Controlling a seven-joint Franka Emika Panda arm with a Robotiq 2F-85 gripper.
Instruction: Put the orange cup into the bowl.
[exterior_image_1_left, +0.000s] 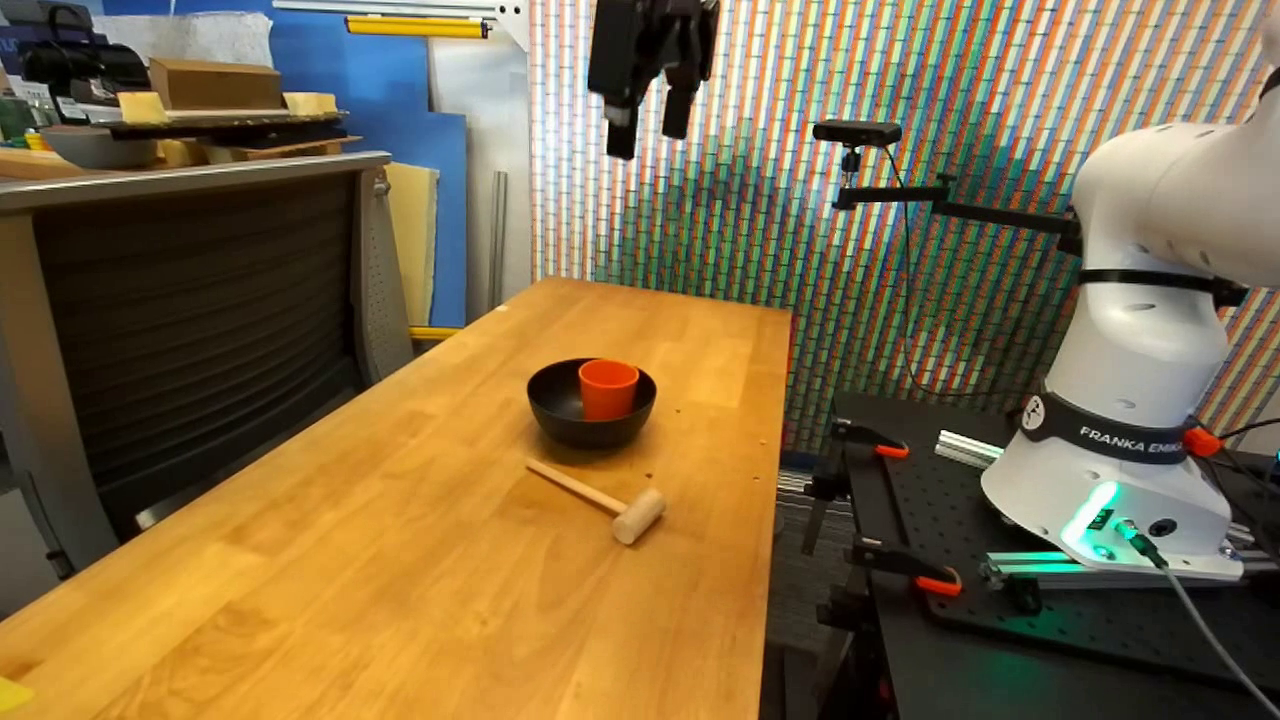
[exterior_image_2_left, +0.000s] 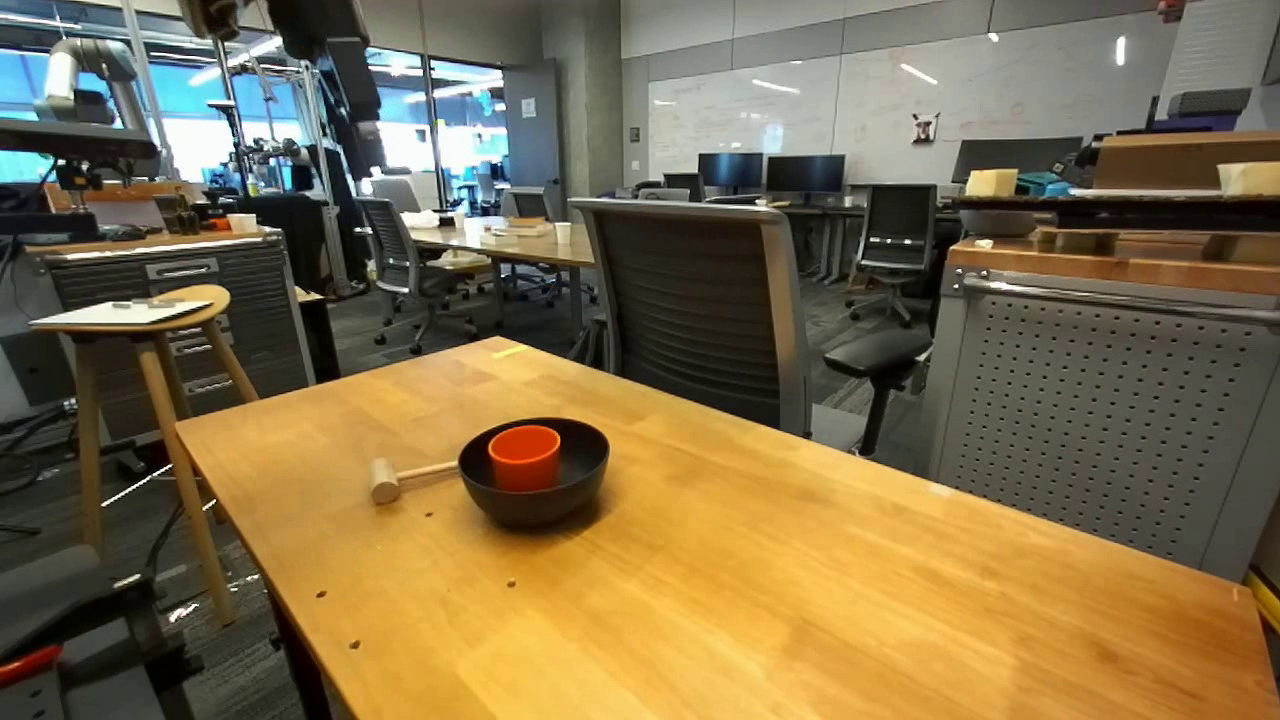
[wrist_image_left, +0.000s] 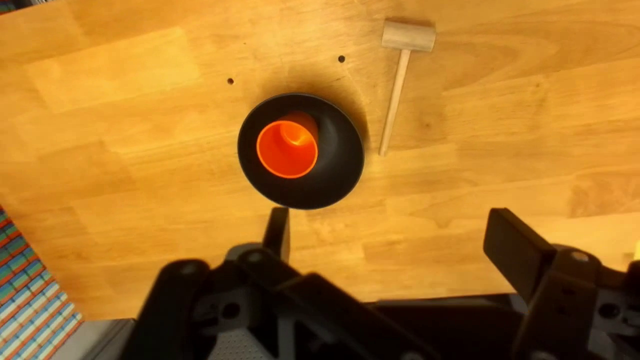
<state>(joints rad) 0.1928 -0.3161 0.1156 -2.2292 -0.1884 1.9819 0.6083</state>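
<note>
Orange cup (wrist_image_left: 287, 152) upright inside bowl (wrist_image_left: 339, 162) on table (exterior_image_1_left: 480, 600); tool (wrist_image_left: 389, 220) spread, empty, well above both; placing looks done; best finish: no regrasp, back away upward slowly, avoiding bowl and mallet (wrist_image_left: 400, 75).

We're logging a smooth, rounded white arm (exterior_image_1_left: 1140, 345); a black strap (exterior_image_1_left: 1150, 278) is circling it, and a lower black band (exterior_image_1_left: 1105, 436) is showing white FRANKA EMIKA lettering beside a round pale logo (exterior_image_1_left: 1033, 412). A light strip (exterior_image_1_left: 1090, 512) is glowing green on the white base (exterior_image_1_left: 1140, 493), a grey cable (exterior_image_1_left: 1192, 607) plugging in just beside. We're also tagging the gripper (wrist_image_left: 389, 217): black, blocky fingers (wrist_image_left: 517, 250), round screw heads (wrist_image_left: 580, 256).
</note>
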